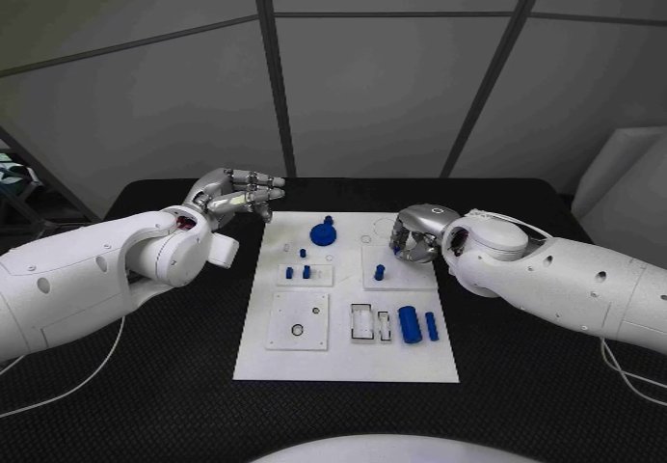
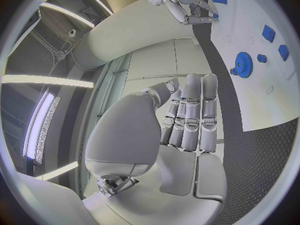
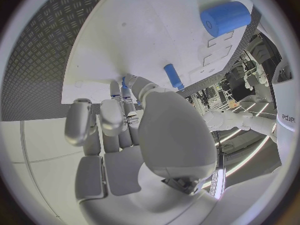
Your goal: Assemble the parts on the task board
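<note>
White task board (image 1: pixel 348 357) lies mid-table on the black table (image 1: pixel 542 395). Left hand (image 1: pixel 236 196) hovers off the board's far-left corner, over bare table, fingers (image 2: pixel 190 110) held together & fairly straight, nothing in it, so empty, fingers not closed on anything. Right hand (image 1: pixel 417 234) is down on the board's far-right part, fingers curled toward the surface just beside a small upright blue peg (image 1: pixel 380 273); right wrist view shows a blue peg (image 3: pixel 172 76) just past the fingertips (image 3: pixel 116 91), w/ bits of blue between them, but can't tell if it's actually pinching anything. On the board: blue gear (image 1: pixel 323 231) near the far edge, centre-left; two short blue pegs (image 1: pixel 298 272) standing in an oblong block below it; big blue cylinder (image 1: pixel 409 323) & a thinner blue rod (image 1: pixel 431 326) lying side by side near the right edge, next to rectangular slots (image 1: pixel 361 322). White plate w/ a round hole (image 1: pixel 298 331) sits at near-left.
</note>
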Available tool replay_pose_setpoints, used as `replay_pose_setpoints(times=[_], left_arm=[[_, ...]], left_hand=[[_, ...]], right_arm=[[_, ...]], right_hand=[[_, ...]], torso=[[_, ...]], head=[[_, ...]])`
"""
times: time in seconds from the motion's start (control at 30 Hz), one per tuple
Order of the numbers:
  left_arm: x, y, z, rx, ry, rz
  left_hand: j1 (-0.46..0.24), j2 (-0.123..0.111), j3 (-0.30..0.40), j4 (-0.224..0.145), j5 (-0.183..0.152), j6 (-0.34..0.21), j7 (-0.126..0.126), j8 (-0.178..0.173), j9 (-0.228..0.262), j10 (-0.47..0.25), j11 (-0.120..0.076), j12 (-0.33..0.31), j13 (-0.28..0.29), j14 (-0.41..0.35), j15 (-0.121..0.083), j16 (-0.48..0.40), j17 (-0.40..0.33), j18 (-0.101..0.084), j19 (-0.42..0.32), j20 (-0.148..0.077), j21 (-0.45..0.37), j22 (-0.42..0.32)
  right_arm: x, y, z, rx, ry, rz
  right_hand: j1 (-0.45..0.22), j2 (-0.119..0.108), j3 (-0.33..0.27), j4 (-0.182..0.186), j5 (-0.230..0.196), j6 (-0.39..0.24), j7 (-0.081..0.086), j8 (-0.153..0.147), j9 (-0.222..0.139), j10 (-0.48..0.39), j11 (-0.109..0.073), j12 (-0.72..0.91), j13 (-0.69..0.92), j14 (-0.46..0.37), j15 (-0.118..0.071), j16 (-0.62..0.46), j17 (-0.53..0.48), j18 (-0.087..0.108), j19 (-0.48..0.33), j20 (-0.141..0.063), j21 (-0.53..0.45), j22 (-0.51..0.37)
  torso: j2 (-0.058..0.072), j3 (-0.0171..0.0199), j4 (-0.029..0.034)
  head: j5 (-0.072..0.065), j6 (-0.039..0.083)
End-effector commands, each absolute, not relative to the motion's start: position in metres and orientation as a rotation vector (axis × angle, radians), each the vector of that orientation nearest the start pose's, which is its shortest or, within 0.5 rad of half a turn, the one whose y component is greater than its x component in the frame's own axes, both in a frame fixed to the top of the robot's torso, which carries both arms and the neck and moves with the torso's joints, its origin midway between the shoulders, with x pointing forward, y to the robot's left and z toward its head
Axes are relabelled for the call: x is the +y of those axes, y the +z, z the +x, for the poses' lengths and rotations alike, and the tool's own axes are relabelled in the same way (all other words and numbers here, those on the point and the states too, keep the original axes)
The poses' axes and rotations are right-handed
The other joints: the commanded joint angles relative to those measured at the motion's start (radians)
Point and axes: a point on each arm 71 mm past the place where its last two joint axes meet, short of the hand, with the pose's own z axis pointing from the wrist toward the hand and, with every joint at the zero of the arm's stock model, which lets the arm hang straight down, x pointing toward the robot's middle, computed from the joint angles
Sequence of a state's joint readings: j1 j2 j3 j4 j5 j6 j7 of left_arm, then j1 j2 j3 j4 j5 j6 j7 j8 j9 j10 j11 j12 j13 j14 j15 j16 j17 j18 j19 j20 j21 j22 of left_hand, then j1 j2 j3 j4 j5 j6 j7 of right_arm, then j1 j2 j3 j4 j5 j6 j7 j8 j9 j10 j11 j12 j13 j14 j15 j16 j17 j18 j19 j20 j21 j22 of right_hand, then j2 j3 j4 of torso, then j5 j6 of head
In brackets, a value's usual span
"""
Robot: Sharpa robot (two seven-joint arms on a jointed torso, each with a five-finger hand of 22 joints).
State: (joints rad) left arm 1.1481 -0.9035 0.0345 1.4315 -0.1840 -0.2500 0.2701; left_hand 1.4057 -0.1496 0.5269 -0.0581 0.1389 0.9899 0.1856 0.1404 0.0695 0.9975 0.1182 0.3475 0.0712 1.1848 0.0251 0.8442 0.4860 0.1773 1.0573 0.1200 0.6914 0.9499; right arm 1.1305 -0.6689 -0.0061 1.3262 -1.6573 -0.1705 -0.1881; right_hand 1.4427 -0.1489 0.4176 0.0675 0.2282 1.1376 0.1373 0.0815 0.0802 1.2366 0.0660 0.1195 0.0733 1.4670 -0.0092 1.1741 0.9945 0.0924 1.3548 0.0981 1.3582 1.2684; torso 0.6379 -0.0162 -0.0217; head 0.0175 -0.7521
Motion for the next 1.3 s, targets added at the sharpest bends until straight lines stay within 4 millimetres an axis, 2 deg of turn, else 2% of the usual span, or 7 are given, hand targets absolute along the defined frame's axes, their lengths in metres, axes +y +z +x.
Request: replay_pose_setpoints(times=[0.03, 0.23, 0.67, 0.87, 0.97, 1.13, 1.3], left_arm=[[0.264, -0.185, 0.503, 1.484, -1.395, -1.041], [0.264, -0.185, 0.503, 1.477, -1.391, -1.041], [0.271, -0.183, 0.505, 1.424, -1.364, -1.035], [0.272, -0.184, 0.506, 1.417, -1.360, -1.034], [0.273, -0.184, 0.506, 1.417, -1.358, -1.035], [0.274, -0.184, 0.507, 1.417, -1.356, -1.039], [0.274, -0.185, 0.508, 1.417, -1.359, -1.053]], left_hand=[[-0.003, 0.010, -0.003, -0.003, 0.001, 0.005, 0.000, 0.003, -0.001, 0.005, -0.002, 0.006, 0.000, -0.008, 0.001, -0.006, -0.001, 0.006, -0.006, 0.001, -0.003, -0.002], [-0.003, 0.010, -0.004, -0.004, 0.001, 0.003, 0.002, 0.003, -0.001, 0.004, -0.001, 0.007, 0.000, -0.009, 0.001, -0.006, -0.003, 0.006, -0.007, 0.001, -0.004, -0.002], [0.001, 0.014, -0.004, -0.008, 0.004, 0.002, 0.003, 0.003, -0.002, 0.005, -0.001, 0.010, 0.000, -0.009, 0.001, -0.006, -0.007, 0.007, -0.008, 0.001, -0.004, -0.002], [0.002, 0.014, -0.004, -0.009, 0.005, 0.002, 0.003, 0.003, -0.001, 0.006, -0.001, 0.011, 0.000, -0.009, 0.001, -0.006, -0.008, 0.007, -0.008, 0.001, -0.004, -0.001], [0.002, 0.014, -0.004, -0.009, 0.005, 0.002, 0.003, 0.003, -0.001, 0.006, -0.001, 0.011, 0.000, -0.009, 0.001, -0.006, -0.008, 0.007, -0.008, 0.001, -0.004, -0.001], [0.002, 0.014, -0.004, -0.010, 0.005, 0.003, 0.004, 0.003, -0.001, 0.006, -0.001, 0.011, 0.000, -0.009, 0.001, -0.007, -0.009, 0.007, -0.008, 0.001, -0.004, -0.001], [0.001, 0.013, -0.005, -0.010, 0.006, 0.002, 0.004, 0.003, -0.002, 0.005, 0.000, 0.012, 0.000, -0.009, 0.001, -0.007, -0.010, 0.006, -0.009, 0.001, -0.004, -0.001]], right_arm=[[-0.167, -0.237, 0.506, 1.821, 0.425, -0.326], [-0.165, -0.237, 0.504, 1.802, 0.409, -0.336], [-0.165, -0.226, 0.496, 1.695, 0.434, -0.307], [-0.169, -0.221, 0.493, 1.654, 0.442, -0.285], [-0.171, -0.218, 0.490, 1.638, 0.449, -0.278], [-0.172, -0.210, 0.482, 1.611, 0.472, -0.269], [-0.165, -0.194, 0.471, 1.574, 0.537, -0.251]], right_hand=[[0.010, 0.019, 0.015, -0.007, -0.019, 0.012, -0.002, 0.007, 0.002, 0.010, -0.002, 0.006, 0.005, 0.028, -0.008, 0.008, 0.002, -0.020, 0.009, -0.005, 0.009, 0.009], [0.021, 0.026, 0.032, -0.024, -0.042, 0.025, -0.005, 0.010, 0.004, 0.024, -0.007, 0.012, 0.009, 0.026, -0.011, 0.018, 0.007, -0.023, 0.017, -0.007, 0.023, 0.027], [0.028, 0.027, 0.047, -0.039, -0.047, 0.029, -0.004, 0.009, 0.005, 0.028, -0.007, 0.012, 0.011, 0.025, -0.012, 0.025, 0.007, -0.025, 0.021, -0.009, 0.031, 0.036], [0.029, 0.027, 0.051, -0.042, -0.047, 0.030, -0.004, 0.008, 0.004, 0.028, -0.007, 0.012, 0.012, 0.025, -0.012, 0.028, 0.009, -0.026, 0.022, -0.009, 0.033, 0.039], [0.029, 0.026, 0.053, -0.043, -0.048, 0.030, -0.004, 0.008, 0.004, 0.028, -0.007, 0.012, 0.012, 0.025, -0.011, 0.028, 0.010, -0.025, 0.021, -0.009, 0.033, 0.039], [0.028, 0.025, 0.054, -0.044, -0.048, 0.030, -0.004, 0.008, 0.004, 0.028, -0.007, 0.012, 0.012, 0.025, -0.011, 0.030, 0.011, -0.026, 0.022, -0.009, 0.034, 0.040], [0.028, 0.024, 0.057, -0.045, -0.047, 0.031, -0.004, 0.007, 0.004, 0.028, -0.006, 0.011, 0.012, 0.025, -0.011, 0.033, 0.014, -0.026, 0.024, -0.009, 0.036, 0.043]], torso=[[0.000, -0.0002, 0.0000], [0.000, -0.0003, -0.0002], [-0.002, 0.0008, -0.0017], [-0.003, -0.0016, 0.0001], [-0.003, -0.0005, -0.0010], [-0.002, -0.0009, -0.0012], [-0.001, -0.0006, -0.0013]], head=[[0.001, -0.001], [0.001, -0.003], [-0.003, -0.001], [-0.005, 0.001], [-0.004, 0.003], [-0.005, 0.005], [-0.002, 0.004]])
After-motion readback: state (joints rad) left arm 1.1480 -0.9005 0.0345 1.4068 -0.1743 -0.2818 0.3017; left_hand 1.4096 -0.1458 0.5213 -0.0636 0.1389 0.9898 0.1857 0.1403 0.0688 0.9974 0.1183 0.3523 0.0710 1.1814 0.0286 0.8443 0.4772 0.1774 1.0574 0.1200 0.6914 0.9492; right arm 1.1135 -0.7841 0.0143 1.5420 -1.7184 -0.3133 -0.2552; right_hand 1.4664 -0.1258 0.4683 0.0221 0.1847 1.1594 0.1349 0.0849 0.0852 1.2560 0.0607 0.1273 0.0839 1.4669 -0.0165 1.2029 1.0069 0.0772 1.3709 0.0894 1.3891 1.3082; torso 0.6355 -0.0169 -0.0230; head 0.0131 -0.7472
